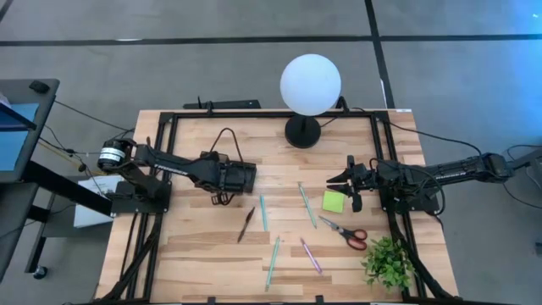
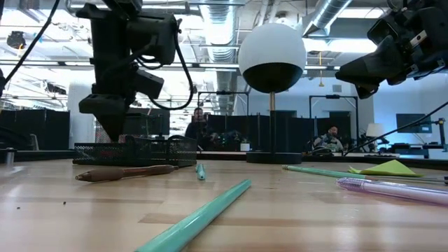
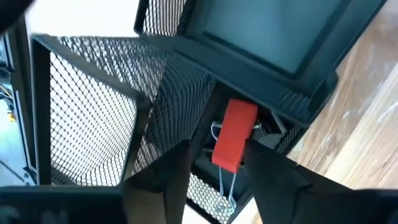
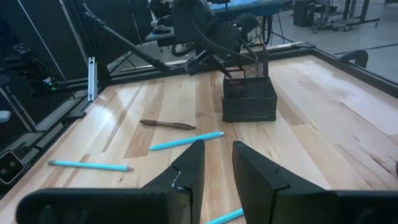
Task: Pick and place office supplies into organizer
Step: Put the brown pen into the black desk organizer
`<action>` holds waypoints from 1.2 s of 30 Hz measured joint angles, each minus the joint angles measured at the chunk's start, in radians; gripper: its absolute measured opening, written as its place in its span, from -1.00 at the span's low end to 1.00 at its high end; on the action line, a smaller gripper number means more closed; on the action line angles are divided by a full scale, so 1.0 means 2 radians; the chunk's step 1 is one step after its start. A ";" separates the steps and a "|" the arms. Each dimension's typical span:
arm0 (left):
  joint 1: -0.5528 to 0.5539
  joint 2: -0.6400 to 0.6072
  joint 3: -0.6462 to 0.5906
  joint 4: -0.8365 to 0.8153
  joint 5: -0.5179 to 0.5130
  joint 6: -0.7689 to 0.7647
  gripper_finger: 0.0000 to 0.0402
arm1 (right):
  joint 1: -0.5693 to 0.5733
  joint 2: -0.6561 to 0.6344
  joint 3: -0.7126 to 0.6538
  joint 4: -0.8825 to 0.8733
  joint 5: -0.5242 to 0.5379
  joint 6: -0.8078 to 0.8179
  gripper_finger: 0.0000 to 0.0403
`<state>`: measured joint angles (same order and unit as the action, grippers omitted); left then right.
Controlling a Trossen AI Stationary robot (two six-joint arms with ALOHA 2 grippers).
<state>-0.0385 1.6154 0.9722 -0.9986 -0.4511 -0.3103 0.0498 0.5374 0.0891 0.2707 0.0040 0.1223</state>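
The left claw (image 3: 217, 168) hangs directly over the organizer (image 1: 222, 180), a black mesh tray standing on the counter (image 1: 203, 254) toward its left edge and about midway between far and near edges; its fingers are parted, and between them the left wrist view looks down on a red binder clip (image 3: 234, 135) with wire handles lying in a narrow compartment against a mesh divider. The clip looks to be resting in the tray, not clamped, so I judge this a reach into the slot: the claw is poised at a slant above so that its fingers can close on the clip. The right claw (image 1: 350, 183) hovers near the right edge of the counter, fingers a little apart and holding nothing, with the lime-green sticky pad (image 1: 333, 201) just beside it on the near side, which suits it for the next pick. The red-handled scissors (image 1: 345, 231) lie nearer the near right corner, beside the green plant (image 1: 388, 263). Loose pens are spread over the near middle: a brown pen (image 1: 246, 224) closest to the organizer, teal pens (image 1: 263, 213) near it and further toward the near edge, a green pen (image 1: 306, 205) and a pink pen (image 1: 310, 255) toward the right. All lie well apart from the left claw. A white globe lamp (image 1: 310, 83) stands at the far edge.
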 joint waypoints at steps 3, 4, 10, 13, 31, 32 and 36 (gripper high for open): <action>0.000 0.000 0.000 0.012 0.000 0.002 -0.21 | 0.000 0.000 0.000 0.000 0.000 0.000 -0.62; 0.000 0.000 0.000 0.018 0.001 0.004 -0.21 | 0.000 0.000 0.000 0.000 0.000 0.000 -0.62; 0.000 0.000 0.000 0.041 0.017 0.008 -0.22 | 0.000 0.000 0.000 0.000 0.000 0.000 -0.62; 0.000 0.000 0.000 0.041 0.032 0.004 -0.23 | 0.000 0.000 0.000 0.000 0.000 0.000 -0.62; -0.004 0.001 0.000 0.231 0.132 -0.010 -0.23 | 0.000 0.000 0.000 0.000 0.000 0.000 -0.62; -0.004 0.001 0.000 0.238 0.143 -0.013 -0.23 | 0.000 0.000 0.000 0.000 0.000 0.000 -0.62; -0.014 0.001 0.000 0.286 0.167 -0.019 -0.23 | 0.000 0.000 0.000 0.000 0.000 0.000 -0.62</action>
<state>-0.0663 1.6165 0.9730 -0.4259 -0.1169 -0.3492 0.0499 0.5375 0.0891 0.2704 0.0036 0.1226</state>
